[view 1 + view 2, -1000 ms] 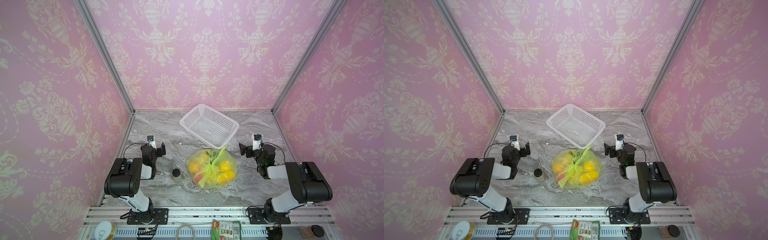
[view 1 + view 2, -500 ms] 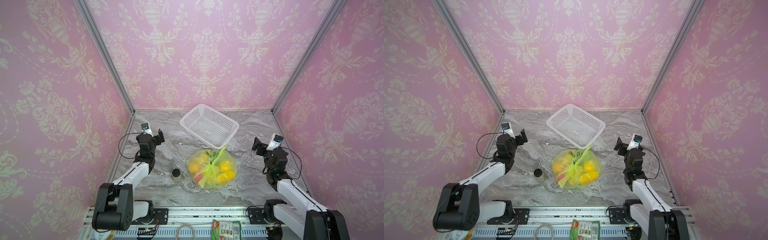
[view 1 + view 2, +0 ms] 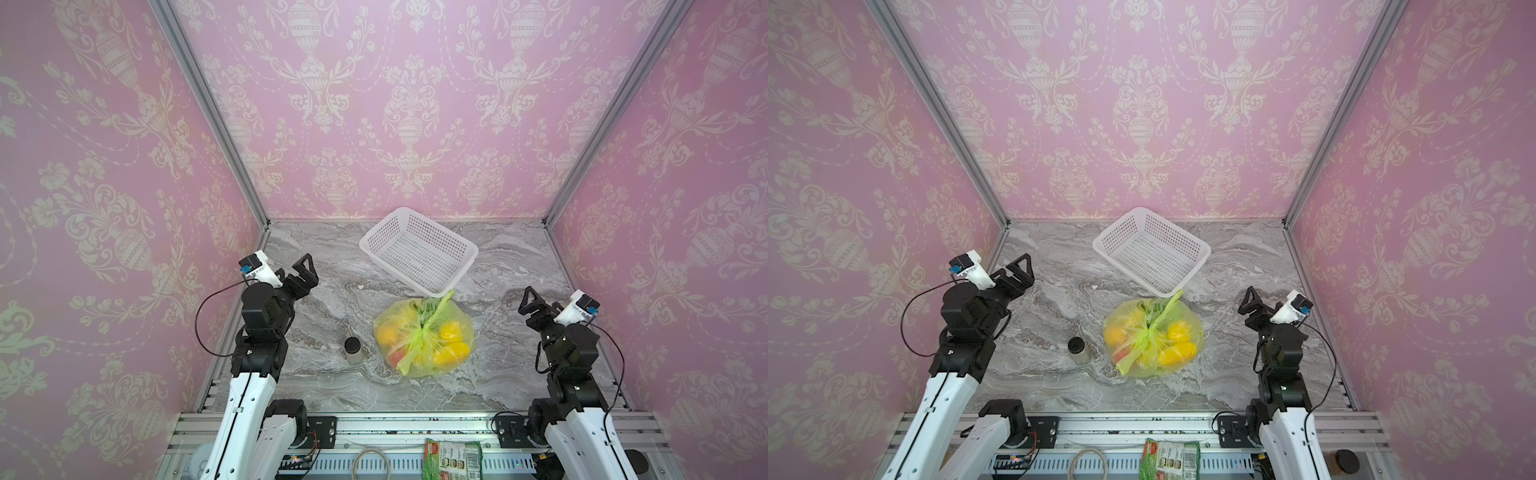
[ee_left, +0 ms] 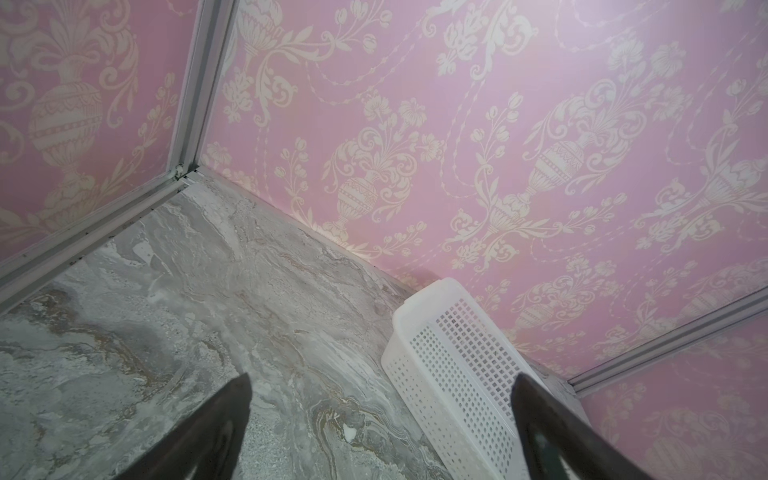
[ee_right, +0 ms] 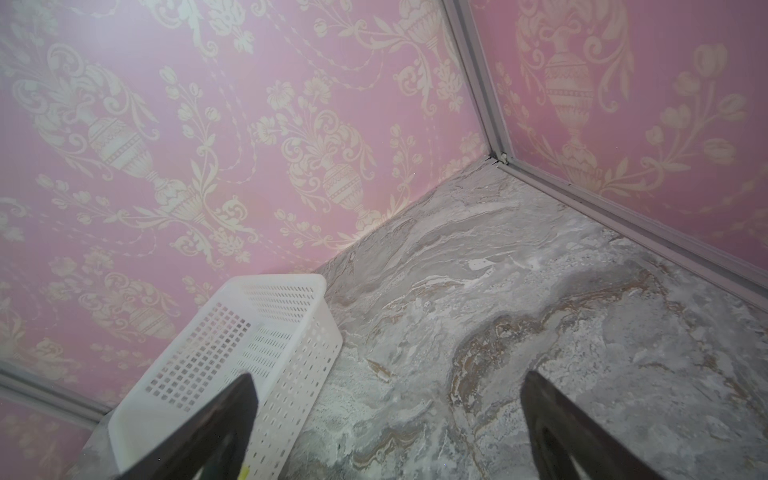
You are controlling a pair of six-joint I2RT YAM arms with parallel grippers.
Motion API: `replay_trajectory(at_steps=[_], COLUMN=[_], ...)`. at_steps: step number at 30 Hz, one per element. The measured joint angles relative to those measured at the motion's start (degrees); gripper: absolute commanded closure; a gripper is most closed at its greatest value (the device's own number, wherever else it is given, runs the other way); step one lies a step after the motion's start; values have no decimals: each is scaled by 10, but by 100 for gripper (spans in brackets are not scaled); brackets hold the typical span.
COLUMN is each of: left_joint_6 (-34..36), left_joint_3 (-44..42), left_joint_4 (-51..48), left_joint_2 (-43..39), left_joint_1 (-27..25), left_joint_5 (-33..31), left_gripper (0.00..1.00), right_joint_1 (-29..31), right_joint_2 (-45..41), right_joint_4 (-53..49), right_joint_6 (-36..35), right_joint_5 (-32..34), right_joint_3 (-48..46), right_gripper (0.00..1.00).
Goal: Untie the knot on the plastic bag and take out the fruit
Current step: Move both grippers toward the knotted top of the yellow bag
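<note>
The plastic bag (image 3: 424,338) (image 3: 1154,340), yellow-green and translucent, lies on the marble floor in front of the basket in both top views. Its knot (image 3: 424,329) (image 3: 1149,328) sits on top at the middle, with one tail pointing toward the basket and one toward the front. Through the plastic I see the fruit: yellow pieces (image 3: 452,354), an orange one (image 3: 388,332) and a pink-red one (image 3: 395,356). My left gripper (image 3: 304,272) (image 3: 1018,272) (image 4: 380,376) hangs open and empty, far left of the bag. My right gripper (image 3: 532,304) (image 3: 1251,302) (image 5: 386,376) is open and empty to the bag's right. Only the right wrist view shows a bit of the bag, at its bottom edge.
A white perforated basket (image 3: 384,232) (image 3: 1119,232) (image 4: 449,353) (image 5: 232,353) stands tilted behind the bag, nearly touching its far tail. A small dark-lidded jar (image 3: 353,350) (image 3: 1078,350) stands left of the bag. A green snack packet (image 3: 453,459) lies on the front rail. Pink walls close three sides.
Both arms have unfolded from their low rest poses and risen; the left gripper moved back and left, the right one outward to the right. The bag has not moved.
</note>
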Motion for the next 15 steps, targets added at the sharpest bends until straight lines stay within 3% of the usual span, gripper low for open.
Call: replay_trajectory(at_steps=[3, 7, 11, 15], left_joint_6=[-26, -32, -19, 10], left_joint_3=[-39, -59, -59, -53], left_joint_4=[-5, -6, 19, 41], left_joint_2=[8, 24, 24, 51], left_joint_1=[0, -8, -54, -107], left_joint_5=[3, 48, 67, 75], left_gripper=[1, 1, 1, 7], right_joint_1=[27, 114, 252, 341], right_joint_2=[39, 96, 127, 146], right_joint_4=[-61, -136, -210, -271], right_joint_6=[9, 19, 7, -7], right_joint_5=[-50, -88, -66, -21], right_joint_3=[104, 212, 236, 235], right_gripper=[1, 15, 16, 17])
